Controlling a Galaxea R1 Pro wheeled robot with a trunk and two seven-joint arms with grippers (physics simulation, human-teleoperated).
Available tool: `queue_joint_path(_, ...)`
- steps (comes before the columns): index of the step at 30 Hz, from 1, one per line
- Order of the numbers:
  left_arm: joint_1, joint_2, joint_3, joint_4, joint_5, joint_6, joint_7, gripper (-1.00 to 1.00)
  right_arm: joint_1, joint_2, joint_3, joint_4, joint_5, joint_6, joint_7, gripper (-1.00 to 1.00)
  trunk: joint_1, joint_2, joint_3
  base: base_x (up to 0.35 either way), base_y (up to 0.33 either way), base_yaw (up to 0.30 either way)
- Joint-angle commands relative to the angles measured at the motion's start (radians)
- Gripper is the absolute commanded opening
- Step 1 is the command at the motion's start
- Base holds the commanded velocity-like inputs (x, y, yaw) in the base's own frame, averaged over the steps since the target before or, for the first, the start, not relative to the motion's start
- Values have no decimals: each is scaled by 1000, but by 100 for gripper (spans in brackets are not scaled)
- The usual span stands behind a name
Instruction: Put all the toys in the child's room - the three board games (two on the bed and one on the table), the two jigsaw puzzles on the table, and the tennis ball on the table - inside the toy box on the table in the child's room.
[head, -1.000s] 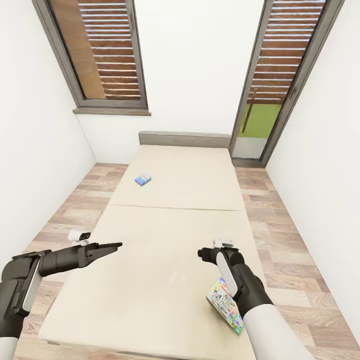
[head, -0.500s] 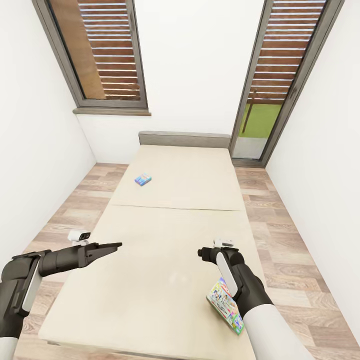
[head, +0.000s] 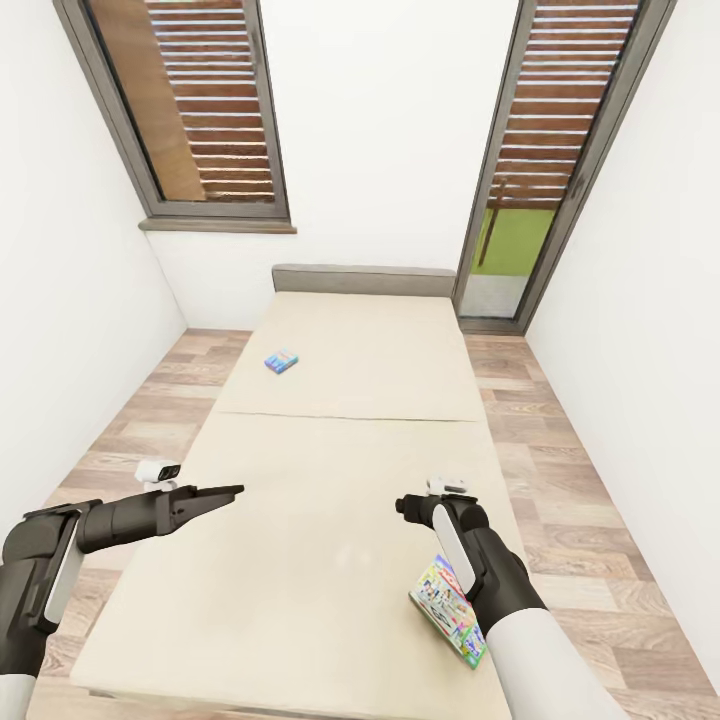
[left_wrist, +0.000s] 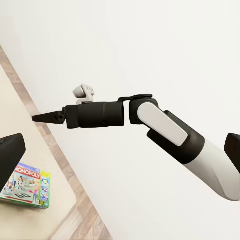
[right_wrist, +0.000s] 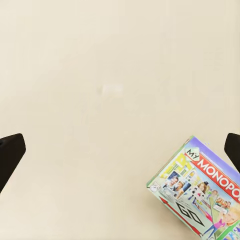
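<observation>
- Monopoly box (head: 448, 610) lies flat on the near right part of the bed (head: 330, 480), close to the right edge, turned at an angle to it.
- In the head view the right forearm covers the box's right side; the right gripper (head: 404, 506) hangs over the mattress farther in and a little left of the box, apart from it.
- In the right wrist view the box (right_wrist: 202, 195) sits off to one side of the open fingers (right_wrist: 9, 152), whose two dark tips stand wide at either edge with bare mattress between them, holding nothing.
- The left wrist view shows the box (left_wrist: 25, 186) on the bed's corner, beneath the right arm stretched above it.
- Blue box (head: 281, 361) lies on the far section of the bed, left of middle, well apart from both grippers.
- Left gripper (head: 234, 490) points right over the bed's near left edge; in the head view its fingers look pressed together, yet its own camera shows dark tips at both edges, so I cannot tell its state.
- Bed runs from near to a grey headboard (head: 364, 279) at the far wall, in two sections.
- Wood floor (head: 560, 500) on both sides; tall windows (head: 195, 100) on the far wall.
</observation>
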Motion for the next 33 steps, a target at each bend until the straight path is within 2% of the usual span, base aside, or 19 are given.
queue_joint_path(1, -1, 0, 0, 0, 0, 11, -4, 100, -1, 0, 1, -1, -10, 3, -9, 100, 1, -2, -2, 0, 0, -7)
queue_joint_path(17, -1, 0, -1, 0, -1, 9, -4, 100, 0, 0, 1, -1, -11, 3, -9, 100, 1, -2, -1, 0, -33, -9)
queue_joint_path(33, -1, 0, 0, 0, -1, 9, -4, 100, 0, 0, 1, -1, -10, 1, -9, 100, 1, -2, 8, 0, -2, -125)
